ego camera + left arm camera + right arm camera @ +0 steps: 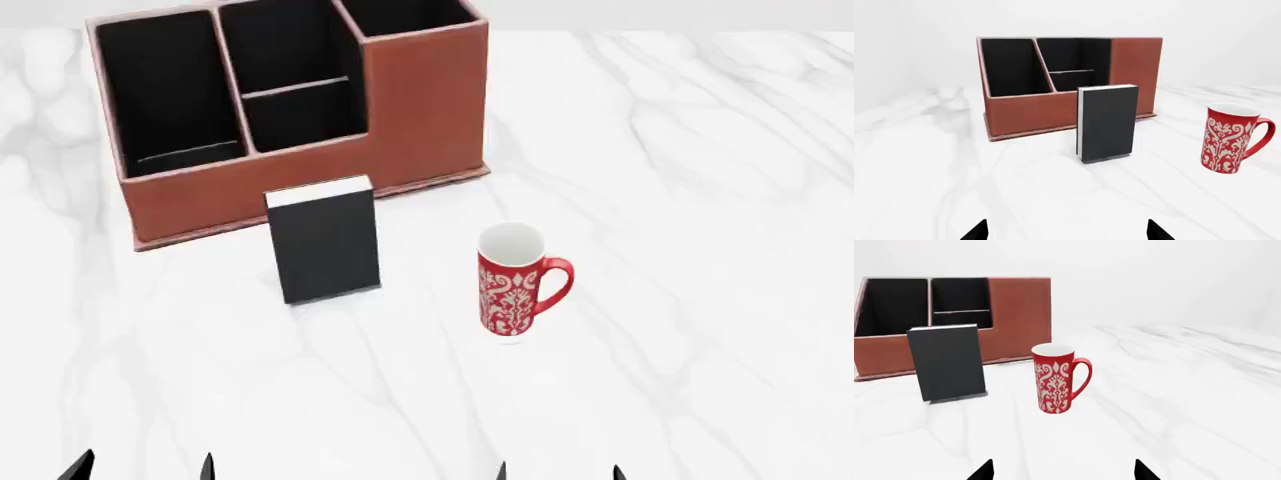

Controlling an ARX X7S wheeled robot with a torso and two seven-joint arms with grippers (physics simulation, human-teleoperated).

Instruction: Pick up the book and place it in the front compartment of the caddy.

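Both the left gripper (144, 468) and right gripper (558, 470) are spread wide, holding nothing; ahead, the thin black book (324, 241) stands upright on the white marble table (694, 200), just before the red-brown leather caddy (400, 110); a red patterned mug (514, 285) stands beside the book.

Nothing here can be read. The book (327, 250) shows a plain black cover with no title. The red mug (514, 290) carries a white ornamental pattern, which as far as I can make out at this sharpness is not lettering. The caddy (427, 110) bears no label or brand.
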